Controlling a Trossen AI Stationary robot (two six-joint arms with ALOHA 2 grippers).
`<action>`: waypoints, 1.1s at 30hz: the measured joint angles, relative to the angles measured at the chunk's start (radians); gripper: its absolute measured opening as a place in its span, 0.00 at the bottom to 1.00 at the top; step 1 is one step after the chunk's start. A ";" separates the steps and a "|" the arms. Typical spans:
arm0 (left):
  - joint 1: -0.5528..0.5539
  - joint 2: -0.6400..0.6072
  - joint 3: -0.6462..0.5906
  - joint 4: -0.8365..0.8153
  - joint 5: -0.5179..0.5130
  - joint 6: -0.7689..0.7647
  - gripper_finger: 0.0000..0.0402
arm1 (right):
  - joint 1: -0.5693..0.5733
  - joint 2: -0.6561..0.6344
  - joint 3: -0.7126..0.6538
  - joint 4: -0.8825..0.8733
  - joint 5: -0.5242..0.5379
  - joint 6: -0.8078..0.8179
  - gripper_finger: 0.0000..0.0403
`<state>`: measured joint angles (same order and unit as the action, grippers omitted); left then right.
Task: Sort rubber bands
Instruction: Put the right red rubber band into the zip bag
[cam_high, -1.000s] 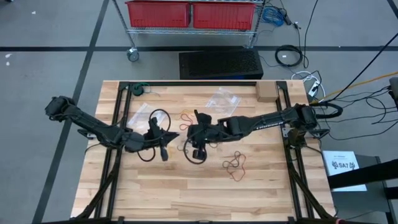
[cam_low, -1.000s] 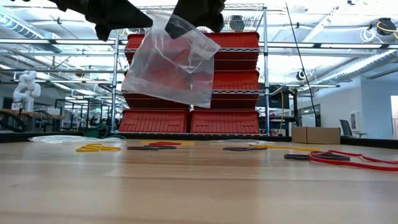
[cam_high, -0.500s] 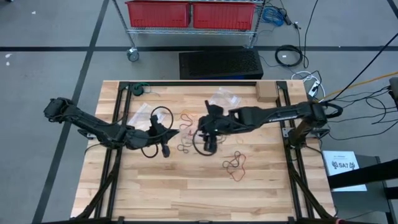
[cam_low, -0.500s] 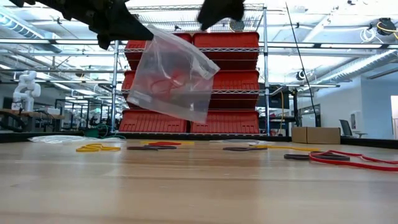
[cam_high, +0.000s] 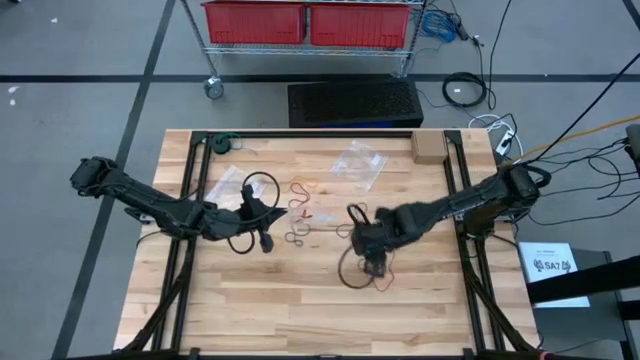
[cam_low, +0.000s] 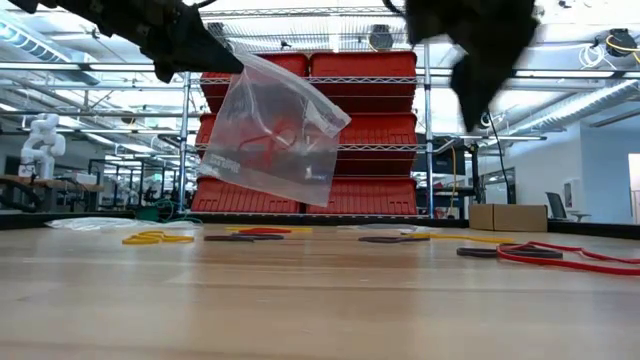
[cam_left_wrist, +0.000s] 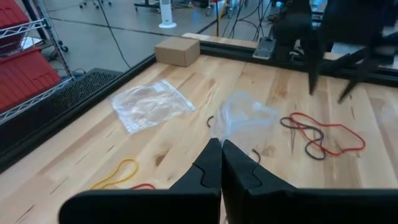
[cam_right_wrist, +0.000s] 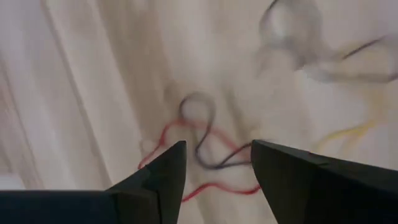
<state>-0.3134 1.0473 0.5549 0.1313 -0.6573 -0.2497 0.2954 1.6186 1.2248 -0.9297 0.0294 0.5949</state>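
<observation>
Tangled red and black rubber bands (cam_right_wrist: 205, 152) lie between your spread right fingers (cam_right_wrist: 214, 171); you could snag both colours.

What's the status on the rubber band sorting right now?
Left gripper shut on clear bag, held off table. Right gripper open above red and black rubber bands. Nothing blocking.
</observation>
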 joint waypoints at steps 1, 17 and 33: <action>0.000 0.000 0.000 -0.004 0.000 0.000 0.00 | 0.010 -0.008 -0.050 0.047 -0.012 -0.008 0.42; 0.000 0.000 0.000 -0.010 -0.002 -0.016 0.00 | -0.037 -0.011 -0.355 0.418 -0.032 -0.268 0.23; 0.000 0.000 0.000 -0.039 -0.002 -0.032 0.00 | -0.041 0.040 -0.355 0.410 -0.057 -0.347 0.23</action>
<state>-0.3134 1.0473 0.5550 0.0926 -0.6594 -0.2820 0.2546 1.6584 0.8696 -0.5194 -0.0279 0.2483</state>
